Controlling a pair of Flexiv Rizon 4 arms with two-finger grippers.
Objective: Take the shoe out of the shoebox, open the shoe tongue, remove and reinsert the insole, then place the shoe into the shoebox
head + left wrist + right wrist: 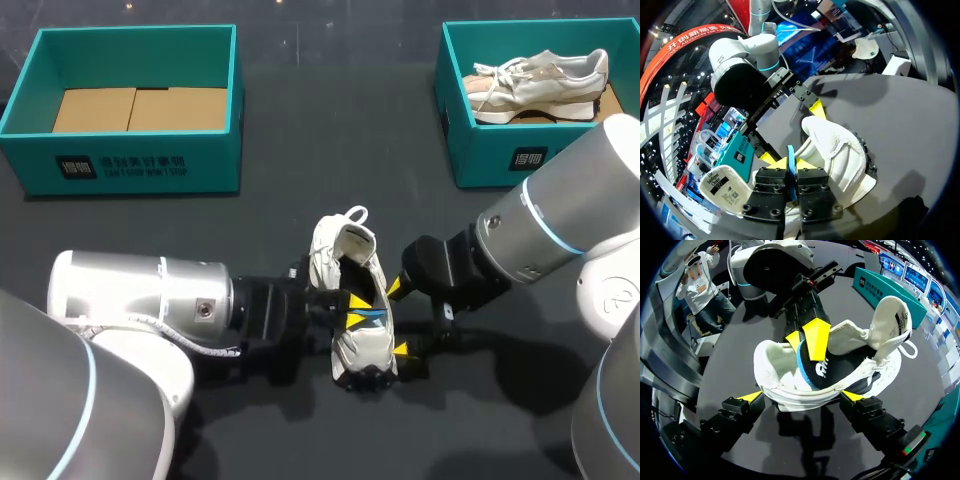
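Sitting out on the dark table, near its middle and well apart from both boxes, the shoe has its tongue folded back and its mouth wide open. The insole, black with a blue edge, stands partly in that mouth, and our left gripper has its fingers pressed together on the insole's edge. Our right gripper is spread wide along the shoe's side, one tip near the heel and one toward the front. We cannot quite tell whether both tips press the sole, so we take it as bracing, not clamping. We judge the shoe light, with a soft upper that gives and a firmer sole, so the sole rim or heel is the place to hold it. The insole looks thin and floppy. Pinched at one edge it will likely bend and snag on the lining. Farther off, the left box shows only a cardboard floor, and the right box holds a second shoe.
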